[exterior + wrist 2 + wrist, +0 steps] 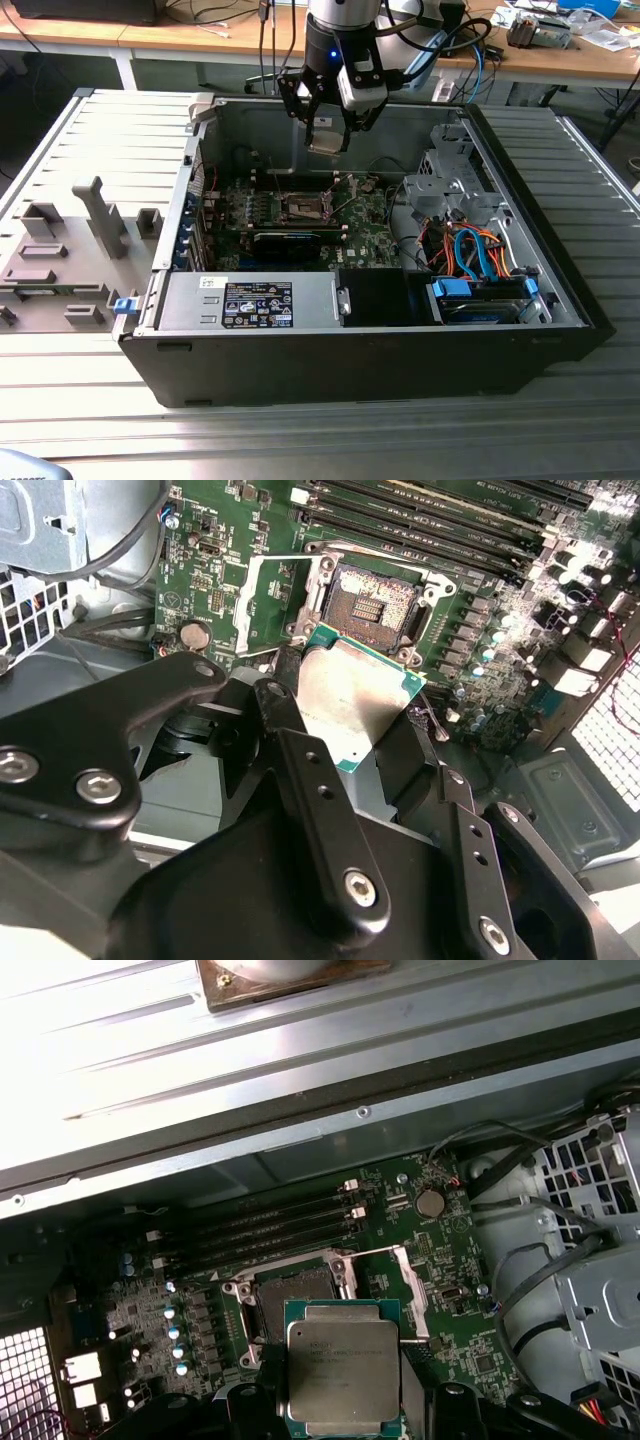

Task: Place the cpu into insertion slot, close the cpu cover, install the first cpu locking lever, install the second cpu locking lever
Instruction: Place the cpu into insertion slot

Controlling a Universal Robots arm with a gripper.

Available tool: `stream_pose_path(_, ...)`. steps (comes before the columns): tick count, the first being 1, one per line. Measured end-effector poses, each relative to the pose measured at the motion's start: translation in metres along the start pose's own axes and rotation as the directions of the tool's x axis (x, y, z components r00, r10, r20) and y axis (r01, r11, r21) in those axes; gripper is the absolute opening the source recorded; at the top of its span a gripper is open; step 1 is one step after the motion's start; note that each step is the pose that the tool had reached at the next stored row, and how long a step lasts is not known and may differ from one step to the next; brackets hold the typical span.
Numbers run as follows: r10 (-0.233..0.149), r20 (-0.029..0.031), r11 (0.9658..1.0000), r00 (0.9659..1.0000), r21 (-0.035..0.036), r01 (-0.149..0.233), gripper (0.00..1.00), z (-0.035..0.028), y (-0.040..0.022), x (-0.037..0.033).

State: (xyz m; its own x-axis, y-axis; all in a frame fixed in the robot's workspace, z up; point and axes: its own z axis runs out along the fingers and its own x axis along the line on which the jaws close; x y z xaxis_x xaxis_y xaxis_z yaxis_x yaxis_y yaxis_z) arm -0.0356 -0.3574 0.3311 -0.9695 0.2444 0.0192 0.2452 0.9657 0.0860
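My tool [328,133] grips the cpu [343,1365] by its edges, up over the open socket [297,1298]. I judge it light, stiff and fragile; the edges are the right hold.

"What are you holding?"

"My gripper [352,720] pinches the cpu [355,685] by two opposite edges, silvery top toward the camera."

"And past it?"

"The bare cpu socket [375,598] on the green motherboard [205,580], with its metal cover [262,595] flipped open beside it. Memory slots [440,510] run beyond. The cpu isn't seated."
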Motion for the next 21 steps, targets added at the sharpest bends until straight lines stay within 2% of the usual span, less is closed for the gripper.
stream_pose_path(21,0.018,0.0015,0.9998,0.9998,-0.0003,-0.018,0.54,0.0,0.0,0.0)
